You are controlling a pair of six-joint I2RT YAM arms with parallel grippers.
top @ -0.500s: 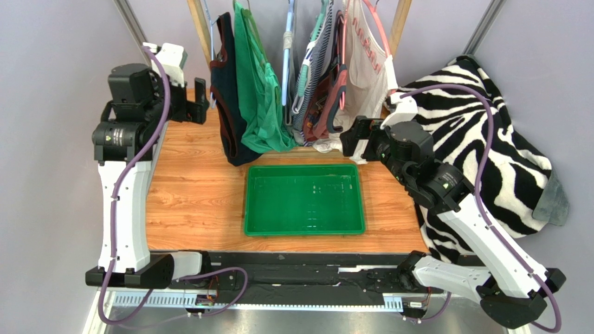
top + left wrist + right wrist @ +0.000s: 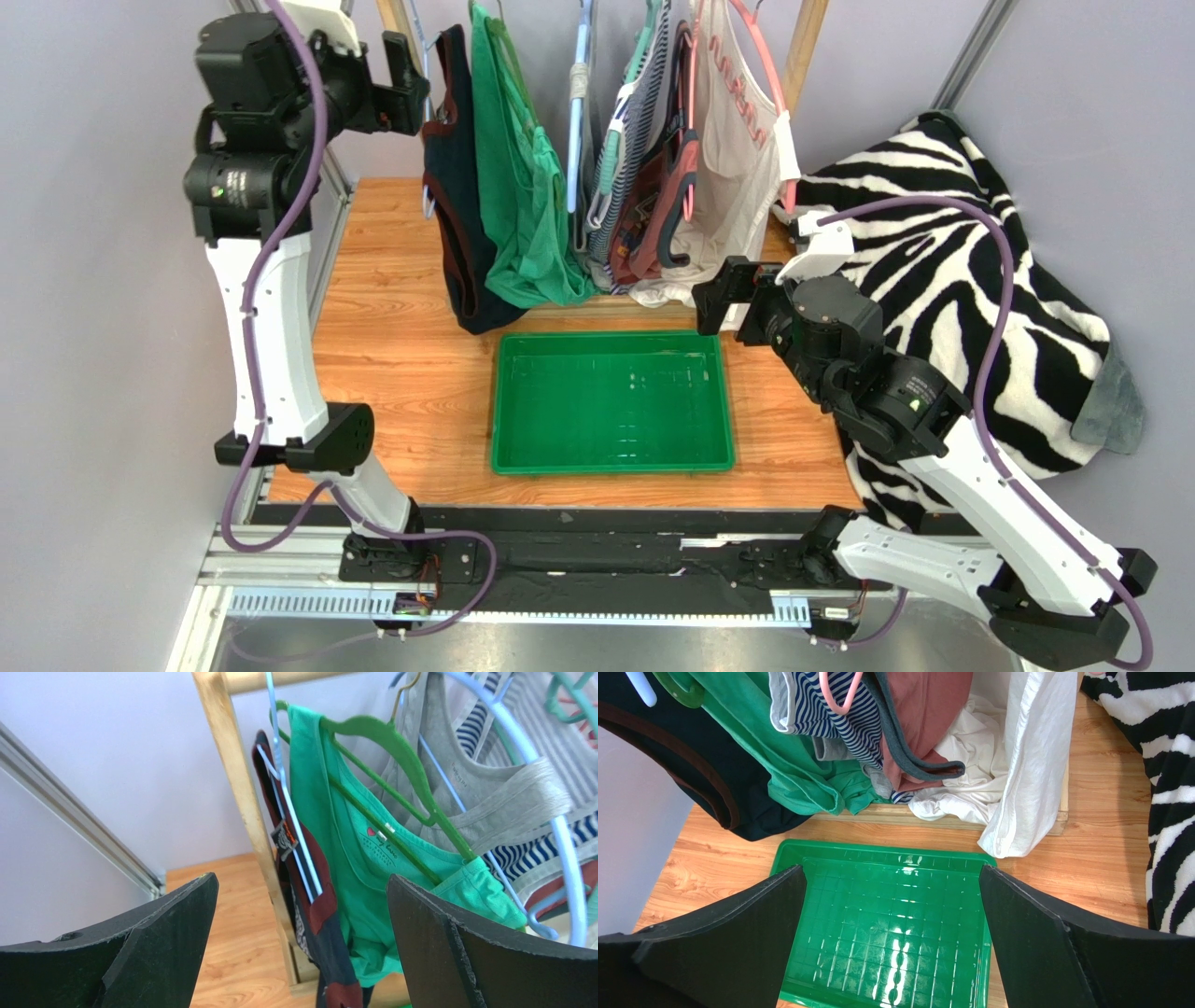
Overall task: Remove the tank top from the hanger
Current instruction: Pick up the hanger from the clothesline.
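Our left pincer point(image 2: 404, 67) hangs with its fingers apart, high over the far left corner of the bench point(image 2: 386, 378). It faces the navy tank top point(image 2: 351, 861), which is on its light blue hanger point(image 2: 372, 724), without touching it. Our right pincer point(image 2: 892, 875), also apart, hovers above the far rim of the green tray point(image 2: 878, 851), whose gridded floor shows wall to wall. Bare wood lies left of the tray.

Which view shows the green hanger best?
Left wrist: the green hanger shows its hook and sloping arm, carrying the green tank top. Right wrist catches only a green tip at its top edge; top external shows little beyond the garment.
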